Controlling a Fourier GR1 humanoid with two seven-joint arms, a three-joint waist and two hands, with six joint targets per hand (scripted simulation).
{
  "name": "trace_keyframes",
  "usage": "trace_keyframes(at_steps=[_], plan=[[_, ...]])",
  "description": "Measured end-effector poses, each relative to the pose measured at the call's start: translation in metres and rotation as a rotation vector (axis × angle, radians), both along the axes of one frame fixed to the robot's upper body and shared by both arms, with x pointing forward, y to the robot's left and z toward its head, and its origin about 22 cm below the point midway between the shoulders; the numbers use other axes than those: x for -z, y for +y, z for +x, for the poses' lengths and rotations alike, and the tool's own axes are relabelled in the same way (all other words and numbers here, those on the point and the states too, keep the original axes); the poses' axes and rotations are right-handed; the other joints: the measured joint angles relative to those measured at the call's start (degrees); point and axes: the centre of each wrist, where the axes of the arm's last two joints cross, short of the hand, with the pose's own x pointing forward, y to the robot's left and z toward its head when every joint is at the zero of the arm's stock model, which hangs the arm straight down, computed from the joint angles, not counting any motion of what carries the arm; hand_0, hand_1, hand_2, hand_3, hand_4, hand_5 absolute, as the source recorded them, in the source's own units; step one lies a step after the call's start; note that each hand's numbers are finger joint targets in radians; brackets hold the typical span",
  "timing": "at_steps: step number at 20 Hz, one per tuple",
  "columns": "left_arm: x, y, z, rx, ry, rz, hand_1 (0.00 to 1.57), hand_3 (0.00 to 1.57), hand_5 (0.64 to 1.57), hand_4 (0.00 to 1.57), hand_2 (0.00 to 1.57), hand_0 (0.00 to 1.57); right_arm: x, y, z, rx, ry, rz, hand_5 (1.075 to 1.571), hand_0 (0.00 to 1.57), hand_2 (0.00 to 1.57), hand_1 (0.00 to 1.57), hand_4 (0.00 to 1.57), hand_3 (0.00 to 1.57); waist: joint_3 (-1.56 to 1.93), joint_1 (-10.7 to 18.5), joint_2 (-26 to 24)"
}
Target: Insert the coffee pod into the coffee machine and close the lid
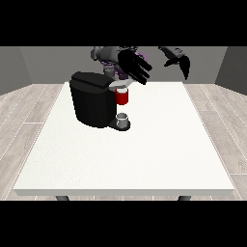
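Worktop [159, 154], large and white, is carrying a boxy black coffee machine [91, 103] with a red thing at the machine [122, 97] under its spout. A small grey thing [123, 120], possibly a cup, is sitting on the machine's base. The hand at the view's left [135, 65] is hovering above the machine, fingers spread, seemingly to work there. The hand at the view's right [178, 61] is hanging aside, fingers relaxed.

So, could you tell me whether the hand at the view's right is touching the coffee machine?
Apart. The front view shows the hand raised well to the side of the coffee machine, with bare background between them.
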Motion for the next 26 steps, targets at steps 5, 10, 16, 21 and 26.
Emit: trace_keyframes(at_steps=[5, 10, 16, 21, 26], plan=[[-0.012, -0.001, 0.007, 0.034, -0.033, 0.000, 0.00, 0.00, 1.571, 0.31, 0.00, 0.00, -0.023, 0.045, 0.000, -0.157, -0.141, 0.012, 1.571, 0.00, 0.00, 0.00, 0.00, 0.00, -1.29, 3.20, 2.63], [-0.022, -0.003, 0.010, 0.034, -0.052, -0.003, 0.00, 0.00, 1.571, 0.32, 0.00, 0.00, -0.028, 0.074, 0.006, -0.229, -0.186, 0.039, 1.571, 0.00, 0.00, 0.00, 0.13, 0.00, -1.65, 3.37, 4.19], [-0.028, -0.007, 0.009, 0.051, -0.067, 0.000, 0.00, 0.00, 1.571, 0.25, 0.00, 0.00, -0.035, 0.088, 0.014, -0.275, -0.216, 0.055, 1.571, 0.00, 0.00, 0.00, 0.00, 0.00, -1.74, 3.23, 5.06], [-0.012, 0.000, 0.001, 0.015, -0.019, -0.006, 0.00, 0.00, 1.571, 0.27, 0.00, 0.00, -0.006, 0.107, 0.016, -0.373, -0.208, 0.064, 1.571, 0.00, 0.00, 0.00, 0.17, 0.00, -1.75, 0.01, 1.82], [0.019, 0.022, -0.010, -0.057, 0.056, -0.027, 0.00, 0.00, 1.571, 0.27, 0.00, 0.00, 0.039, 0.139, 0.007, -0.496, -0.193, 0.100, 1.571, 0.00, 0.00, 0.00, 0.26, 0.00, -1.77, -4.74, -2.51]])
